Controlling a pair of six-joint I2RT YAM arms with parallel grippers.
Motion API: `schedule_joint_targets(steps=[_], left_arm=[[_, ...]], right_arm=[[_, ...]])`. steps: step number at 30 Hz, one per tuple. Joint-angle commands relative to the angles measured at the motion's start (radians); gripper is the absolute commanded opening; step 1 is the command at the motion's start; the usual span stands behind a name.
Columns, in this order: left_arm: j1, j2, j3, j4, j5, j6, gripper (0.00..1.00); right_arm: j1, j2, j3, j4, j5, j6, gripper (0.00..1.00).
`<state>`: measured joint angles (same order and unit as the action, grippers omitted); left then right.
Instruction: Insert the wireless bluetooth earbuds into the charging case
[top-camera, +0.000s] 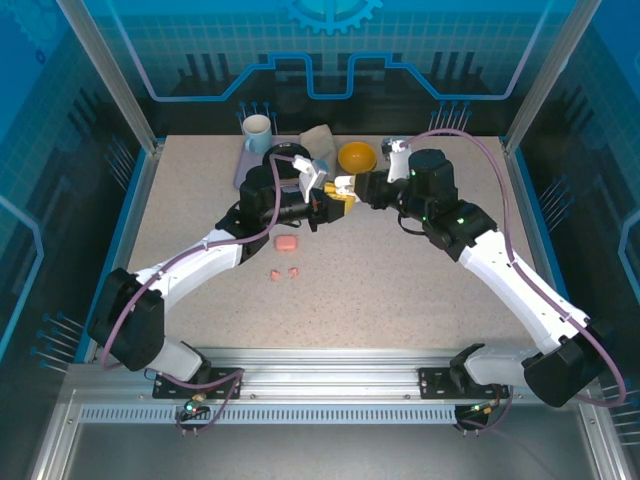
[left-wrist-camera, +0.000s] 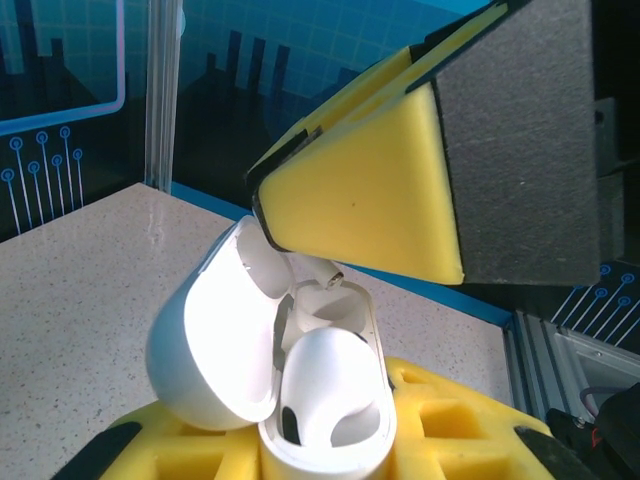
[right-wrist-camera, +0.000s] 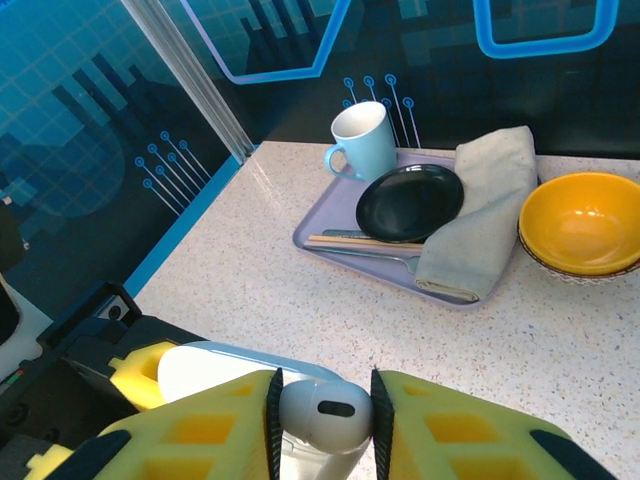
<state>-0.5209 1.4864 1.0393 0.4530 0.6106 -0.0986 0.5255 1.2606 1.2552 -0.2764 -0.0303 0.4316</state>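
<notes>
A white charging case (left-wrist-camera: 330, 440) stands open, its lid (left-wrist-camera: 210, 340) swung left, and my left gripper (left-wrist-camera: 320, 455) is shut on its base. One white earbud (left-wrist-camera: 330, 385) sits in the case. My right gripper (right-wrist-camera: 322, 420) is shut on a second white earbud (right-wrist-camera: 325, 408) just above the case's free slot; its stem tip (left-wrist-camera: 328, 280) pokes out below the yellow finger (left-wrist-camera: 370, 200). Both grippers (top-camera: 322, 203) (top-camera: 345, 187) meet above mid-table. A pink case (top-camera: 287, 244) and two pink earbuds (top-camera: 275, 274) (top-camera: 294, 271) lie on the table nearer the arms.
At the back stands a lilac tray (right-wrist-camera: 315, 232) with a blue mug (right-wrist-camera: 362, 140), a black plate (right-wrist-camera: 410, 202), chopsticks (right-wrist-camera: 360, 242) and a grey cloth (right-wrist-camera: 480, 205). An orange bowl (right-wrist-camera: 582, 222) sits to its right. Blue-edged walls surround the table.
</notes>
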Motion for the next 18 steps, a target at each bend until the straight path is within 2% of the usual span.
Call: schedule_joint_targets(steps=[1,18], left_arm=[[-0.007,-0.014,0.024,0.016,0.021,0.021,0.0],[-0.009,-0.007,0.025,0.025,0.018,0.014,0.0]], right_arm=[[-0.018,-0.01,-0.016,0.012,0.002,-0.016,0.3],[-0.003,0.0,-0.018,0.03,-0.047,-0.012,0.28]])
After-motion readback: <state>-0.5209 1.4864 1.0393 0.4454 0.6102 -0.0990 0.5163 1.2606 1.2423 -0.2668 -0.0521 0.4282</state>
